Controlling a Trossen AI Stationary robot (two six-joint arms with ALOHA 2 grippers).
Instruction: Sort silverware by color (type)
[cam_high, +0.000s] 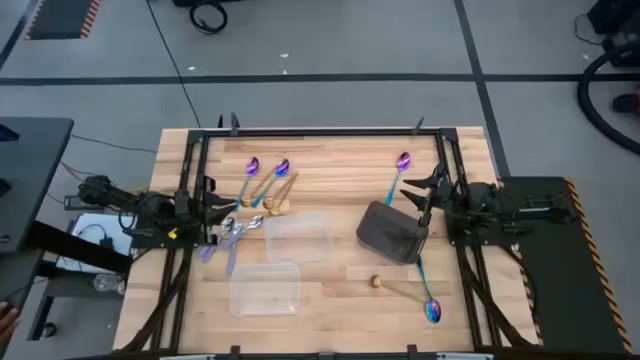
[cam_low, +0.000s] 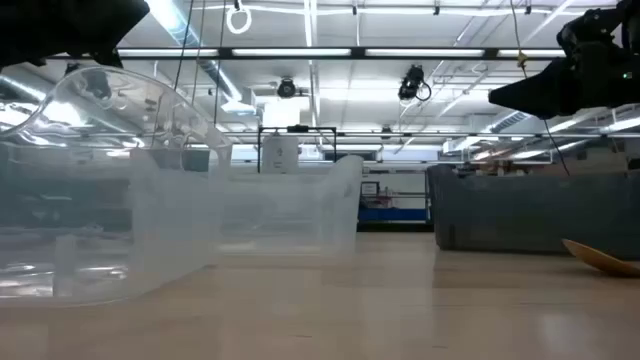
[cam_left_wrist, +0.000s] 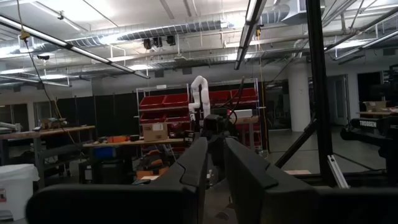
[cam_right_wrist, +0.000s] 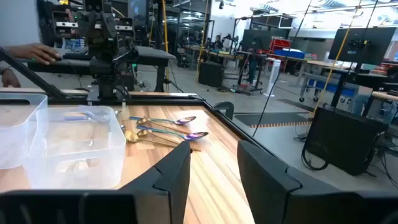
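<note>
Spoons lie flat on the wooden table. Two purple-blue spoons (cam_high: 252, 166) (cam_high: 282, 167) and gold ones (cam_high: 284, 186) lie at the far left, and silver ones (cam_high: 234, 231) lie near my left gripper (cam_high: 212, 208). Another purple-blue spoon (cam_high: 402, 162) lies far right, a gold one (cam_high: 378, 282) and a purple-blue one (cam_high: 432, 311) near right. My left gripper (cam_left_wrist: 215, 146) hovers level at the left edge, open by a narrow gap and holding nothing. My right gripper (cam_high: 425, 200) (cam_right_wrist: 214, 165) is open and hovers over the dark tray's right side.
A dark grey tray (cam_high: 393, 232) sits right of centre. Two clear plastic trays (cam_high: 297, 237) (cam_high: 265, 288) stand mid-table and fill the left of the low view (cam_low: 120, 200). A black frame runs along the table's edges. A person's hand (cam_right_wrist: 37, 53) shows beyond the left edge.
</note>
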